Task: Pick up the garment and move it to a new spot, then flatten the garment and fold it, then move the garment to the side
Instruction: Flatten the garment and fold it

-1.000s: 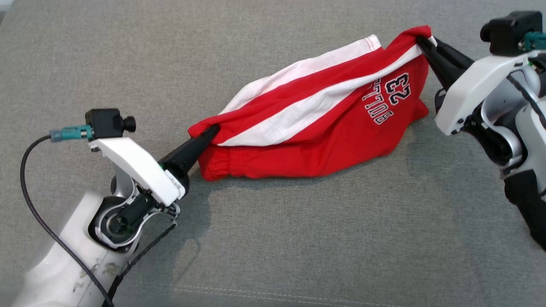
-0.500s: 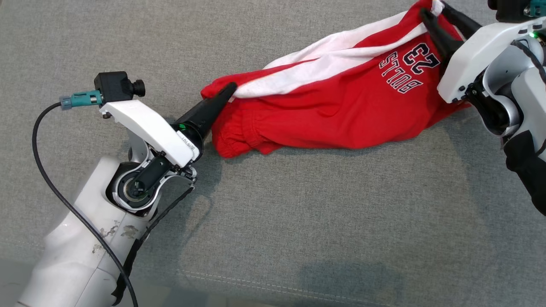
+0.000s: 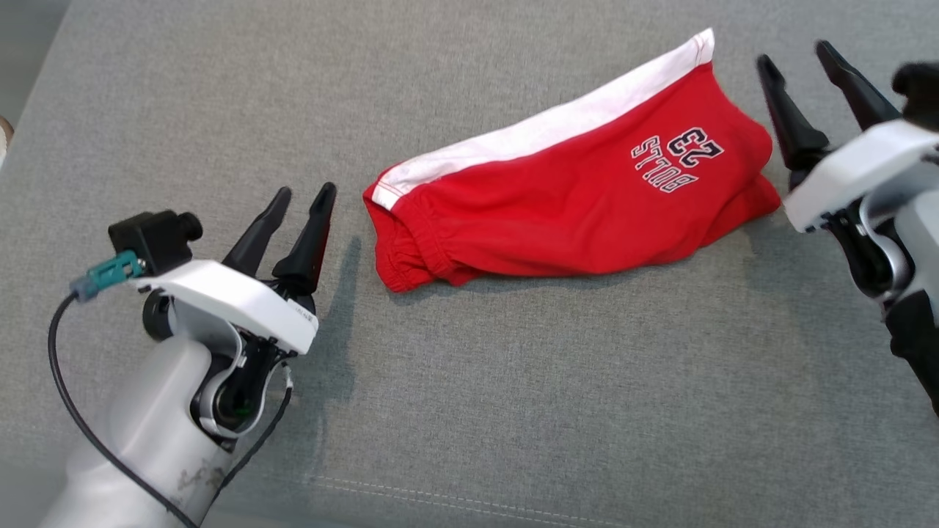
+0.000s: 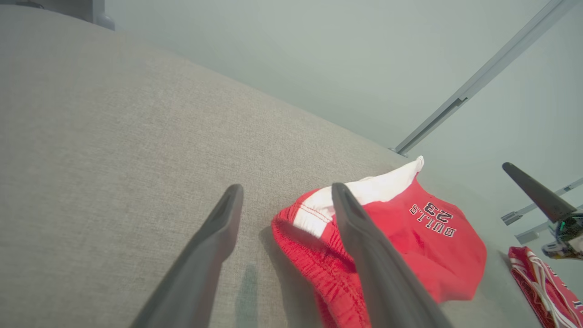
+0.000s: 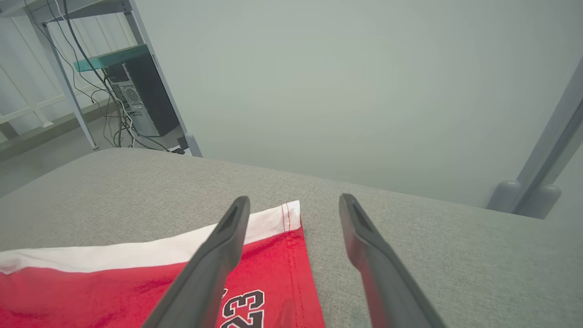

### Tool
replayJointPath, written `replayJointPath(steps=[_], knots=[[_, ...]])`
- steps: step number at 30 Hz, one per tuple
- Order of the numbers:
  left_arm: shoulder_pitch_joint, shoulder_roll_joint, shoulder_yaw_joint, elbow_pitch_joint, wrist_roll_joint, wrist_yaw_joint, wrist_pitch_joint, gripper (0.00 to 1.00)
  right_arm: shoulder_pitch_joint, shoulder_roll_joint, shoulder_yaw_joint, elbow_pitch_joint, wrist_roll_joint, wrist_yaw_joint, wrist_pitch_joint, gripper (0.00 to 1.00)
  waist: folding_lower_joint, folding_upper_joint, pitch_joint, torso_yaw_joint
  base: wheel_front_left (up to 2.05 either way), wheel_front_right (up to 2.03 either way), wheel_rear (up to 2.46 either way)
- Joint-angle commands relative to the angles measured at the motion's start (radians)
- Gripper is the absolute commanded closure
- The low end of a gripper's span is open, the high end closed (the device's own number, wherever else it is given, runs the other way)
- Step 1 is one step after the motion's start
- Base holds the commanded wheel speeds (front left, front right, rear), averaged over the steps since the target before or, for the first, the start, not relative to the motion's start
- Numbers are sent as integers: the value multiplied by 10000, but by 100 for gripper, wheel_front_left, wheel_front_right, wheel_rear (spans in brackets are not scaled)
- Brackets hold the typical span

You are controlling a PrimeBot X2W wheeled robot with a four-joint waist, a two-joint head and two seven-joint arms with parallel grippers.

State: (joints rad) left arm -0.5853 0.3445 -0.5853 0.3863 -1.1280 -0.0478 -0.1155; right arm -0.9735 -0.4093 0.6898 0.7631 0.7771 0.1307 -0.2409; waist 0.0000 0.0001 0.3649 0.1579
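Lying doubled over on the grey cushion (image 3: 513, 411), the shorts (image 3: 572, 213) are resting slantwise across its middle, with the white stripe (image 3: 543, 128) running along the far edge, the waistband (image 3: 400, 257) bunching at the left end and the printed leg end pointing right. Nothing is gripping them: the left gripper (image 3: 305, 191) is standing wide and empty just beside the waistband, and the right gripper (image 3: 793, 53) is hovering equally wide and empty just off the leg end, apart from the cloth. Judging by this, the fold is looking made but loose, so the step in hand is probably tidying it before carrying it aside. Doing that well is asking for both grippers coming in low at the two ends together, each taking every layer in its bite, since a pinch on the top layer alone is risking the fold peeling open. The puffed waistband is calling for a deeper bite or a press first. Lifting evenly, with the cloth lightly taut between the grippers, is giving the best chance of a flat landing.
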Motion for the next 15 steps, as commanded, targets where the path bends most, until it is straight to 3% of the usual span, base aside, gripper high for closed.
replayJointPath(steps=[1,4,9,15], knots=[[63,441,344,-339,367,394,-411,0,548,-95,-421,-282,-373,0,-191,0,0,-1,-275,-36,0,0,0],[547,479,358,-685,976,1248,-978,0,1550,41,-1898,-1178,-1278,0,-202,0,0,-1,-548,-102,0,0,0],[1500,592,450,-1447,1897,2434,-1345,0,3929,797,-3973,-2769,-2929,0,-205,0,0,-1,-1029,-282,0,0,0],[2489,666,395,-2228,2468,3213,-1414,0,5906,1689,-5032,-3869,-3926,0,-207,0,0,-1,-1335,-601,0,0,0]])
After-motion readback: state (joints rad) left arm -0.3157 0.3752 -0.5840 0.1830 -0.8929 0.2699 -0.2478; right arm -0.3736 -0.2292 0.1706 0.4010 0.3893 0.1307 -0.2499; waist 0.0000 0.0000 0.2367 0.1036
